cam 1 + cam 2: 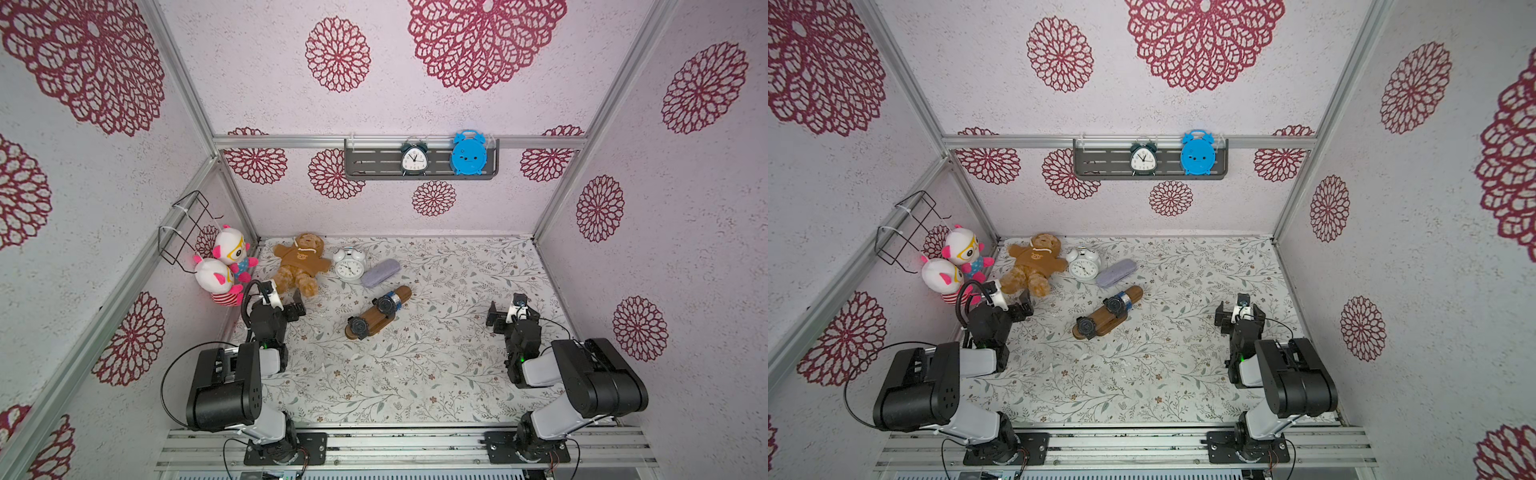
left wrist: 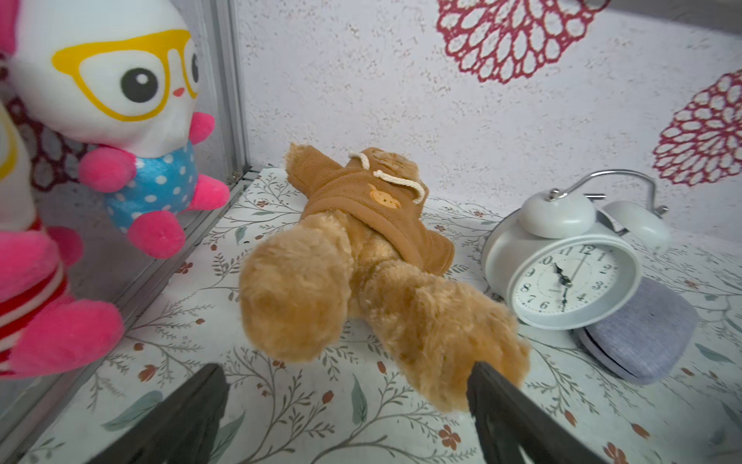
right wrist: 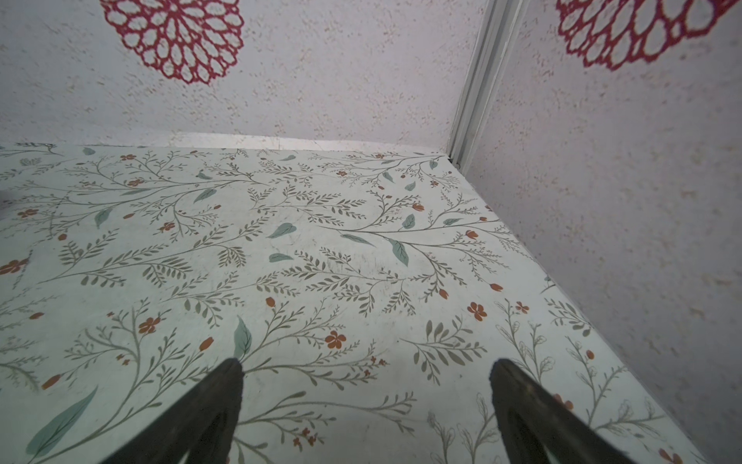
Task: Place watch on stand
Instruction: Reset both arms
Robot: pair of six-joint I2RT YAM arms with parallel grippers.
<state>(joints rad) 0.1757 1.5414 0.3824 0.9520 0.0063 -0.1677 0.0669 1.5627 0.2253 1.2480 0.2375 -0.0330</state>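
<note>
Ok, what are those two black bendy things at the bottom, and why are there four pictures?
Those are two robot arms. Two pictures look down from above on the whole flowery tabletop. The other two come from a camera on each wrist, showing the dark tips of the left end effector and the right end effector, the arms' pinching hands. Both are open and hold nothing. In the middle stands a brown wooden stand with a black wristwatch and a blue-strapped black wristwatch on its bar. Beyond it are a brown teddy bear, a white alarm clock and a grey fabric case.
</note>
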